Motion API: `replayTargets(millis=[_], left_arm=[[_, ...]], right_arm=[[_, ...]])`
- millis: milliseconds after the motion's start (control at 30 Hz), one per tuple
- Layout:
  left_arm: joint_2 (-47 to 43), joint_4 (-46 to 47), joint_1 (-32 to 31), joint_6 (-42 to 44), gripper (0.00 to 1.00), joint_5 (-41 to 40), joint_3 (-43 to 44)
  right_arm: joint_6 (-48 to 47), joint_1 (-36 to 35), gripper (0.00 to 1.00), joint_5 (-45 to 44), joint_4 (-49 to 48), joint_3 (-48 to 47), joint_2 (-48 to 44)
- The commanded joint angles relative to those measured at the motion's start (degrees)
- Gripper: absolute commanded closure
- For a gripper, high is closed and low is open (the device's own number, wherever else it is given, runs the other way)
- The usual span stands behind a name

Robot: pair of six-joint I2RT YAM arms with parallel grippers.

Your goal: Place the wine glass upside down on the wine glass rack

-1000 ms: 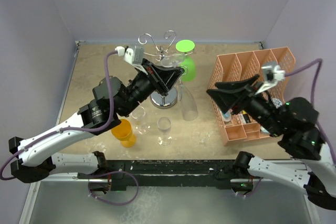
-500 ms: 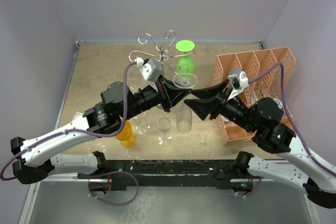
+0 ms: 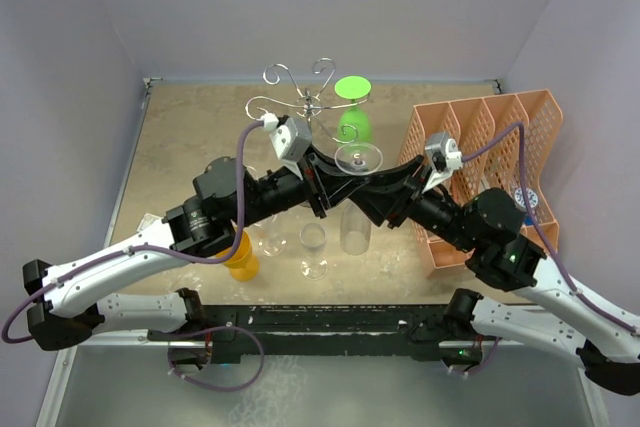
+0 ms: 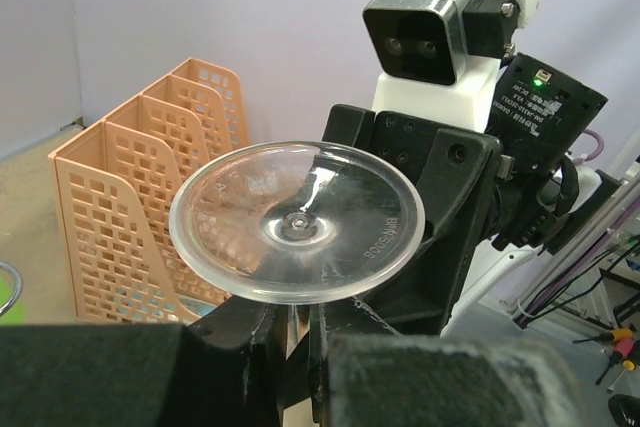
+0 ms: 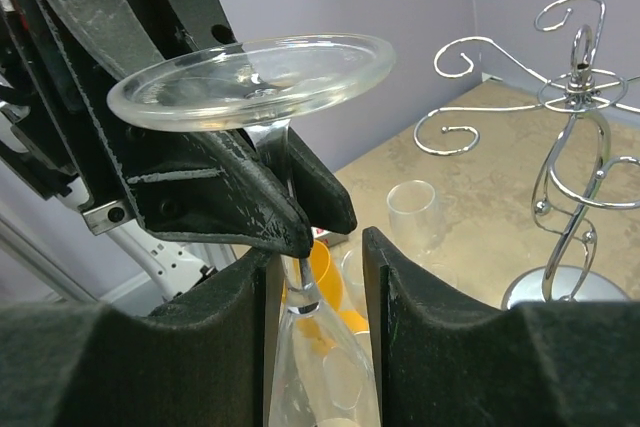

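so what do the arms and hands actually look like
The left arm and right arm have white shells, black joints and a purple cable running to a silver-and-white wrist camera. The left hand and right hand are black, with flat tapering fingers scuffed pale at the edges.

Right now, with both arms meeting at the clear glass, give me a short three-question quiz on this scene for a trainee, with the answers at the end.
1. True or false: the wine glass is held with its foot on top.
2. Where does the left gripper clamp it? A) on the stem just under the foot B) on the bowl's rim C) on the edge of the foot
3. Fill in: the upside-down glass on the wine glass rack is ____ in colour.

Key: 1 true; 2 A; 3 green.
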State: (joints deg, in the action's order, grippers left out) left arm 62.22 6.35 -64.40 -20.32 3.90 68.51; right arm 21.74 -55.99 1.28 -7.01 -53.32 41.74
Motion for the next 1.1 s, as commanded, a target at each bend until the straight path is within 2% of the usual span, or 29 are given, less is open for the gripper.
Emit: replayTargets(millis=[0, 67, 167, 367, 467, 567, 667, 833, 967, 1067], left_arm=[[0.0, 6.8, -0.1, -0.3, 1.00, 3.1, 0.2], [0.1, 7.0, -0.1, -0.4, 1.00, 3.2, 0.1], [-0.1, 7.5, -0.1, -0.7, 1.00, 3.4, -0.3], [-1.0, 8.3, -0.1, -1.1, 1.00, 2.3, -1.8], [-1.6, 7.9, -0.1, -1.2, 1.00, 1.2, -2.4], [-2.0, 6.5, -0.1, -1.2, 0.89, -0.2, -2.4], [-2.3, 4.0, -0.1, -2.0, 0.71, -3.6, -2.1], [-3.2, -2.2, -0.1, -1.8, 0.57, -10.0, -1.5], [-5.3, -6.0, 0.0, -0.5, 0.55, -14.9, -0.7], [-7.1, -8.6, -0.1, 1.2, 0.55, -22.1, 0.2]], right_arm=[[1.0, -0.2, 0.61, -1.1, -3.6, 0.4, 0.9], [1.2, -0.2, 0.62, -1.9, -3.7, 0.4, 1.1], [1.6, -0.2, 0.70, -3.4, -3.8, 0.6, 1.4], [2.6, -0.2, 1.00, -4.2, -6.4, 2.7, 0.9], [1.7, -0.2, 1.00, -6.1, -8.2, 4.4, -0.1], [0.2, -0.2, 1.00, -7.9, -10.2, 5.5, -1.1], [-0.7, -0.2, 1.00, -10.0, -13.1, 7.6, -2.6], [-1.7, -0.2, 1.00, -16.7, -15.0, 10.4, -4.6], [-1.9, -0.2, 1.00, -23.8, -12.5, 11.2, -4.6], [-3.9, -0.2, 1.00, -26.1, -12.3, 12.6, -4.2]])
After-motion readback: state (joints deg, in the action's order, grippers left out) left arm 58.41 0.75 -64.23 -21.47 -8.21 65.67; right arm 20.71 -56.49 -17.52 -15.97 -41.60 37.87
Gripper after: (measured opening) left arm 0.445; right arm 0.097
